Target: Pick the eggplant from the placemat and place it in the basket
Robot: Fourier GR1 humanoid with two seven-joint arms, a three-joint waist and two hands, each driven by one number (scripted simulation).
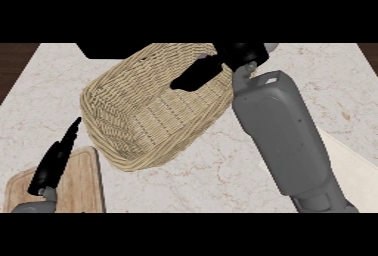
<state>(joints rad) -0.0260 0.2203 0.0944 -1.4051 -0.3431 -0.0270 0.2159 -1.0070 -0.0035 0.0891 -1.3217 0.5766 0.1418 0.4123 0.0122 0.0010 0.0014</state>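
At near left the left hand (53, 162) rests, fingers straight, above a wooden board (80, 185); the woven straw basket (148, 110) fills the centre; the right hand (221, 65) hangs over its far rim, fingers curled, the eggplant hidden; released there, it could catch the rim and roll onto the marble counter (214, 180).

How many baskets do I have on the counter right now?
1. The wicker basket sits at the counter's middle, standing upright, with the right hand at its far rim. Anything behind the right forearm is hidden.
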